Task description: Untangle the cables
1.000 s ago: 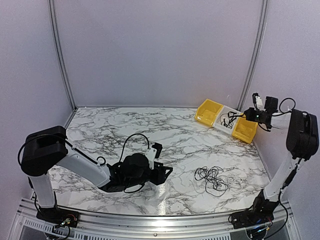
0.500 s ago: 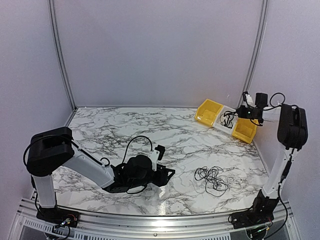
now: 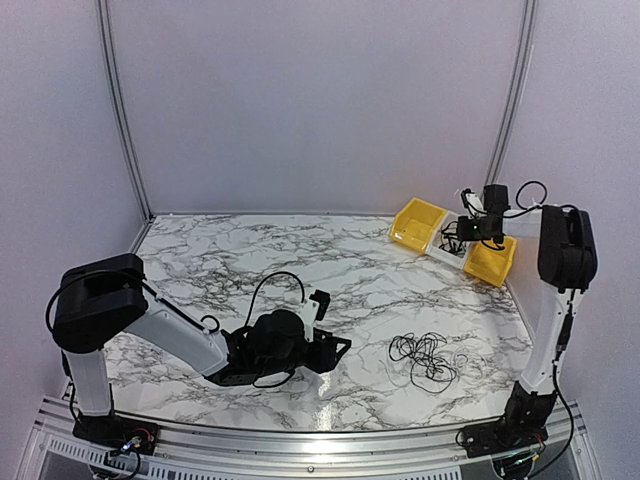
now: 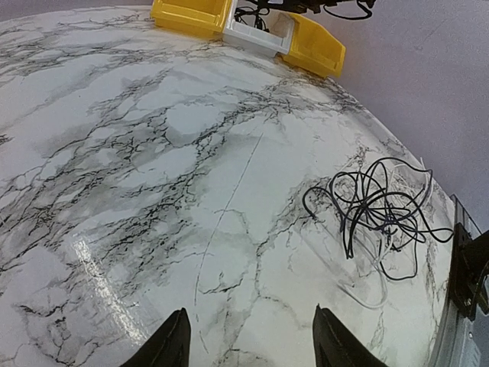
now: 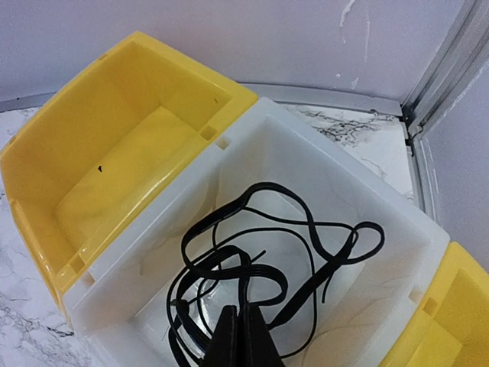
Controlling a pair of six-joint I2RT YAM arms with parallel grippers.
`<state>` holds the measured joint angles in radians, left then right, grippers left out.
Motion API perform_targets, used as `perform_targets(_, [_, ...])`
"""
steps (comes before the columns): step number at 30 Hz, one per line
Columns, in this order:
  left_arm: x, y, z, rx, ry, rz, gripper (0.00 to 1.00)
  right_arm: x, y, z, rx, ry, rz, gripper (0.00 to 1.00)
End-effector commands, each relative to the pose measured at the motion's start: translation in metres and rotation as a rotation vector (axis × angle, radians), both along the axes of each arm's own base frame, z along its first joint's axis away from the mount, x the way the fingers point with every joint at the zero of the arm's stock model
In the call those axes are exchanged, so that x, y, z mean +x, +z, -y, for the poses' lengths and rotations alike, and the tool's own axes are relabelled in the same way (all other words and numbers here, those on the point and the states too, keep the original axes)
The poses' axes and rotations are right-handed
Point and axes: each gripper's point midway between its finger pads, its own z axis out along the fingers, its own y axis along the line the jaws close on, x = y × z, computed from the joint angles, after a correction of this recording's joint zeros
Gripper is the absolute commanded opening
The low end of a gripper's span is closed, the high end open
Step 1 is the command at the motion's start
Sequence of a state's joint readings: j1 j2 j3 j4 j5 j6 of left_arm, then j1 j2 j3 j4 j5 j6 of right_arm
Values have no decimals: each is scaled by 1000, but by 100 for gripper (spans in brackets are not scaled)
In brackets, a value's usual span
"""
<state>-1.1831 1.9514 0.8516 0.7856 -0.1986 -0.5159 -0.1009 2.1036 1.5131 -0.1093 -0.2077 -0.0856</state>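
Note:
A loose tangle of thin black cables (image 3: pixel 425 358) lies on the marble table at the front right; it also shows in the left wrist view (image 4: pixel 378 206). My left gripper (image 3: pixel 335 350) is open and empty, low over the table left of the tangle, its tips apart (image 4: pixel 252 336). My right gripper (image 3: pixel 465 232) is at the back right over the white bin (image 3: pixel 447 245). Its jaws are pressed together (image 5: pixel 243 315) on a strand of a single black cable (image 5: pixel 260 252), whose loops hang into the white bin (image 5: pixel 336 160).
A yellow bin (image 3: pixel 417 222) stands left of the white bin and another yellow bin (image 3: pixel 490 260) right of it; both show in the right wrist view, one at the left (image 5: pixel 130 153) and one at the right (image 5: pixel 458 306). The back wall and a metal corner post are just behind them.
My right gripper has moved left from above the right yellow bin to above the white bin, carrying the cable, which now hangs into that bin. My left gripper barely moved.

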Motion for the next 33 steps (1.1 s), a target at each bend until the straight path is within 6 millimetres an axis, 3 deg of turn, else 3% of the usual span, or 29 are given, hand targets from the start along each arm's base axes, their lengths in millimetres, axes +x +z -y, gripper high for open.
perform_targets(1, [-1,23,5,-56,-1,13,57,5,3,0,-24,18,-9,3])
perform_targets(3, [-1,25,4,-56,0,20,57,2,10,-4,-14,39,-8,8])
perform_targets(6, [-1,33,-1,-46,1,49,57,-6,34,-11,-8,74,20,24])
perform_targets(14, [3,52,-13,24,12,135,58,-50,131,-13,-61,106,221,45])
perform_targets(17, [4,56,-12,42,3,153,58,-71,166,-13,-29,146,297,50])
perform_targets(21, [-2,55,-1,59,-60,171,58,-111,211,-21,79,304,396,47])
perform_targets(23, [-10,53,7,71,-126,177,57,-137,214,-42,95,419,392,45])
perform_targets(25, [-22,51,17,77,-204,176,57,-168,201,-68,133,555,363,43])
perform_targets(30, [-37,38,37,95,-329,150,56,-254,125,-135,75,882,211,39])
perform_targets(33, [-41,34,53,79,-377,133,54,-288,107,-157,103,991,204,38])
